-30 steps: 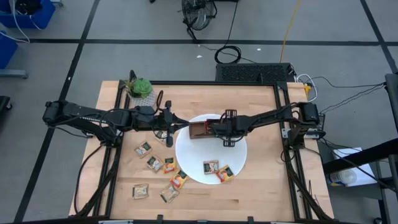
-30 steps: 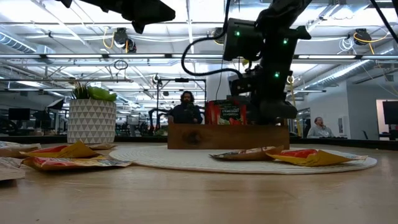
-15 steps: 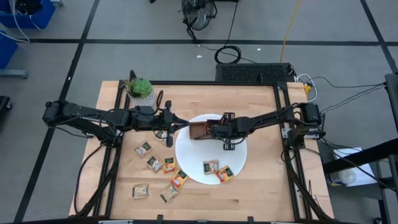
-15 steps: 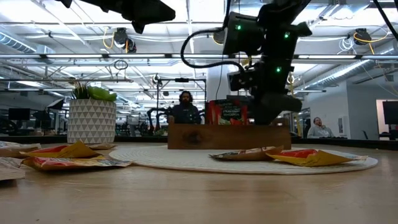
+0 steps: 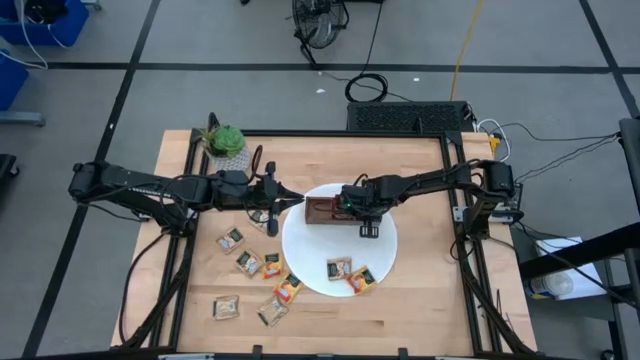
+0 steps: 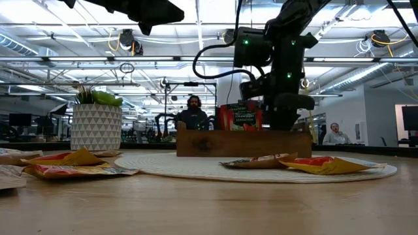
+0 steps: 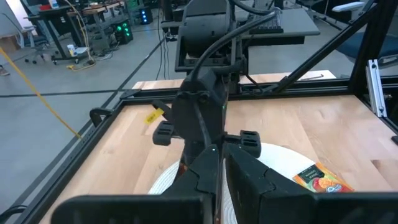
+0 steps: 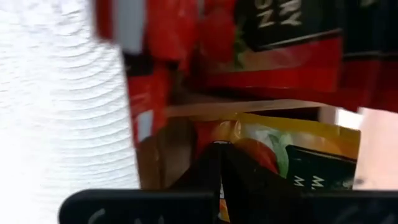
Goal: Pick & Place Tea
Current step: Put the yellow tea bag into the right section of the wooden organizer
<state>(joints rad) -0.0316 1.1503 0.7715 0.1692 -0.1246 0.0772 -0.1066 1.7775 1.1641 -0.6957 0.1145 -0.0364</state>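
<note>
Nearest the table's front edge lie the loose tea sachets (image 5: 248,262), seven of them scattered flat on the bare table (image 5: 420,310) on my left arm's side, all outside any container. Those are the work left, by my reckoning, and two more sachets on the plate (image 5: 340,267) lie flat on its near part, just beside each other, one pale and one orange-yellow.

The white plate (image 5: 385,240) sits mid-table and also carries the wooden tray (image 5: 318,211) on its far-left part. In the tray, red sachets (image 6: 240,117) stand upright in one compartment, and an orange-yellow sachet (image 8: 280,149) stands in the compartment beside it. So some of the sorting is done, though I judge well under half.

My right gripper (image 5: 347,203) hangs low over the tray, its tips just at the orange-yellow packet. Its fingers (image 8: 219,163) are pressed together, and I see nothing pinched between them.

My left gripper (image 5: 271,212) waits above the table just off the plate's left rim, pointing toward the tray. Whether it carries anything I cannot tell.

Farther back, a potted plant (image 5: 225,140) stands at the table's far-left corner.
</note>
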